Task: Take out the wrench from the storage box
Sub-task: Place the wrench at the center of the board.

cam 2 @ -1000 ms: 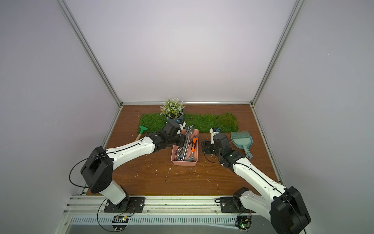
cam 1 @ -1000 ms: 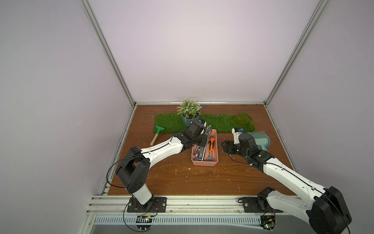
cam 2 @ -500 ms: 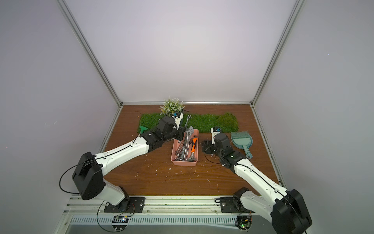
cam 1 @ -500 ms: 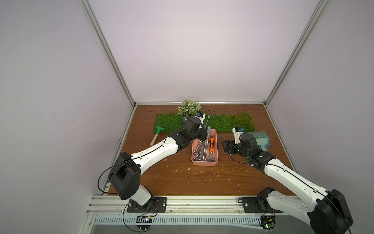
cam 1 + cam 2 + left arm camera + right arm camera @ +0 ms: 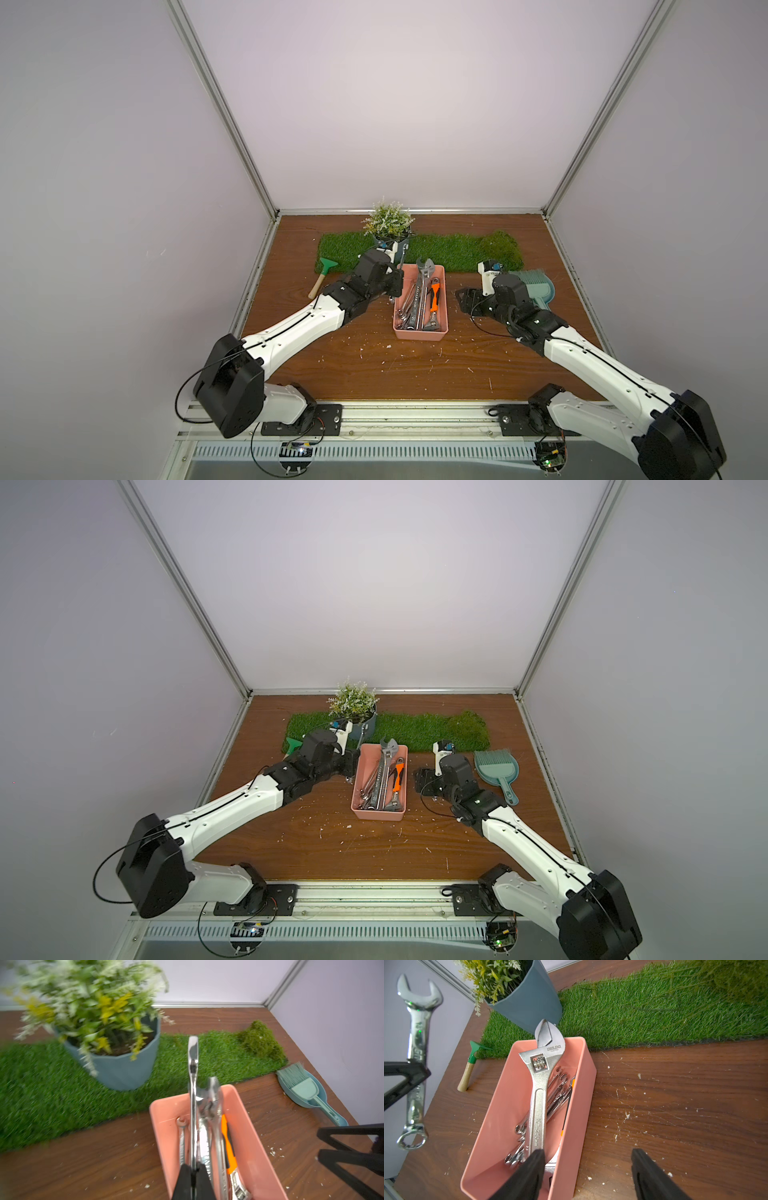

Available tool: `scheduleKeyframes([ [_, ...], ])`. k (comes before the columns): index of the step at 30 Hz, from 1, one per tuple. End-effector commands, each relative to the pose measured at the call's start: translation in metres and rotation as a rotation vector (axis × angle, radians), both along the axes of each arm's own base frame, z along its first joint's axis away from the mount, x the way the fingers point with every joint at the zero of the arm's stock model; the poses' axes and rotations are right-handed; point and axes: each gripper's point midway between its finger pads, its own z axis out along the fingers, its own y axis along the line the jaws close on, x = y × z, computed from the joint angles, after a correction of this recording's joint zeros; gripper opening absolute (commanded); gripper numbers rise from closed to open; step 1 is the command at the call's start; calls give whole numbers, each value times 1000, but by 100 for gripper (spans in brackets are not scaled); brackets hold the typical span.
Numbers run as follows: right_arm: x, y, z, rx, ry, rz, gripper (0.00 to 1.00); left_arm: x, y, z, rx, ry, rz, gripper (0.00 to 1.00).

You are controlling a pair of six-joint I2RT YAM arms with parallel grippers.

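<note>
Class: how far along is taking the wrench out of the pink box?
Done: a silver combination wrench is lifted clear of the salmon-pink plastic storage box. In hand: the left gripper is shut on it. Left: setting it down. The right gripper hangs open beside the box.

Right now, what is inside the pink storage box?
A large adjustable wrench on top, several smaller wrenches and an orange-handled wrench beside it. The storage box floor beneath the pile is covered.

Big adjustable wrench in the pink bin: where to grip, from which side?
Grip the large silver adjustable wrench mid-handle, from above, jaws across its width. It lies atop the smaller wrenches, head over the rim of the pink plastic bin; walls block sideways approach.
</note>
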Motion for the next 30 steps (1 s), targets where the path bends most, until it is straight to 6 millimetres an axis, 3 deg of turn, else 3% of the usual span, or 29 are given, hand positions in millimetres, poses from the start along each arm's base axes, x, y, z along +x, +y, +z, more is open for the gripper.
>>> scheduleKeyframes([
  [1,2,1,11,23,-29,3,72,-4,21,-3,-57,8,53,0],
  [9,1,-2,10,7,-30,-2,72,-24,65,-74,-132,157,140,0],
  [17,0,-3,9,0,-29,-5,74,-32,65,-127,-157,279,137,0],
  [22,0,-5,10,-11,-34,-9,75,-38,66,-151,-158,335,149,1],
  [30,0,-7,13,-16,-53,-5,79,-44,75,-173,-95,394,184,17],
])
